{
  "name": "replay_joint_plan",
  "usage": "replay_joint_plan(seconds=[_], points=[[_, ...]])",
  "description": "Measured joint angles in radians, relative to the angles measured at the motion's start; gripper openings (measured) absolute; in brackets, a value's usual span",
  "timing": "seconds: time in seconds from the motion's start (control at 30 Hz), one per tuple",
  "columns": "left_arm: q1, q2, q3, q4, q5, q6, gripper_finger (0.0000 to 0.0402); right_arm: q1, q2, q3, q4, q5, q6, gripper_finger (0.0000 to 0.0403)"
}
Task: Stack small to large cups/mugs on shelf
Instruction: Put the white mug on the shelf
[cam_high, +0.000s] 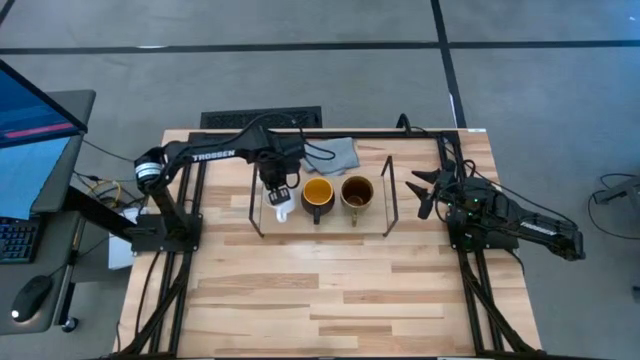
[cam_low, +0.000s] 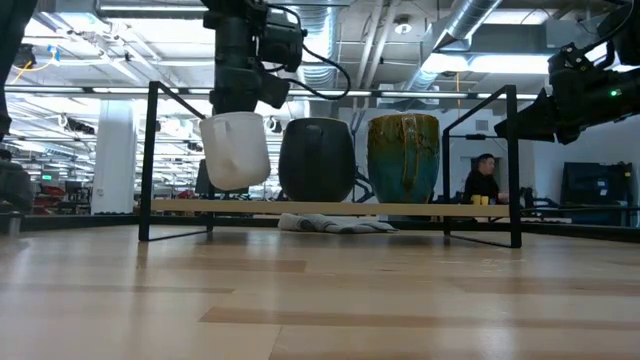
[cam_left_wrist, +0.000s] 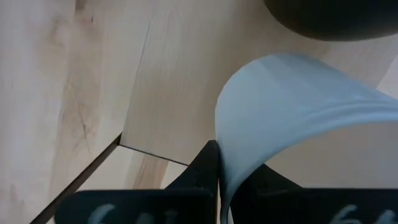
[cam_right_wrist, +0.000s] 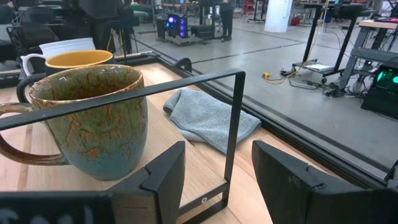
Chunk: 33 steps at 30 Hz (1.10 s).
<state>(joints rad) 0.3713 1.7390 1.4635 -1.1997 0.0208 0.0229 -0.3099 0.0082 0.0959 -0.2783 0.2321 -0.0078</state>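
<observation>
My left gripper (cam_high: 279, 192) reaches over the left end of the shelf (cam_high: 322, 228) and is shut on the small white mug (cam_low: 235, 150), which sits tilted just above the shelf's wooden base (cam_low: 330, 207). The dark mug with the yellow-orange inside (cam_high: 317, 193) stands on the middle of the base. The green-blue glazed mug (cam_high: 357, 192) stands on its right part, bottom down, and also shows in the right wrist view (cam_right_wrist: 87, 124). My right gripper (cam_high: 428, 190) is open and empty just right of the shelf's right wire end frame (cam_right_wrist: 233, 124). My left gripper holds the white mug by its wall at the rim (cam_left_wrist: 219, 155), one finger inside and one outside. The fingers come from above, pointing down. The mug hangs tilted below them, its bottom (cam_low: 240, 185) a little above the shelf's base.
A grey cloth (cam_high: 335, 152) lies on the table behind the shelf. A black metal frame (cam_high: 440, 132) edges the table's far side. The near half of the table (cam_high: 330, 300) is bare wood. A person (cam_low: 484, 178) sits in the room beyond.
</observation>
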Motion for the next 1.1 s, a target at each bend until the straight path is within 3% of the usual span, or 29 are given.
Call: replay_joint_plan(seconds=[1.1], points=[[0.003, 0.028, 0.002, -0.028, 0.02, -0.028, 0.0, 0.0, 0.0, 0.0, -0.001, -0.006, 0.0, 0.021]])
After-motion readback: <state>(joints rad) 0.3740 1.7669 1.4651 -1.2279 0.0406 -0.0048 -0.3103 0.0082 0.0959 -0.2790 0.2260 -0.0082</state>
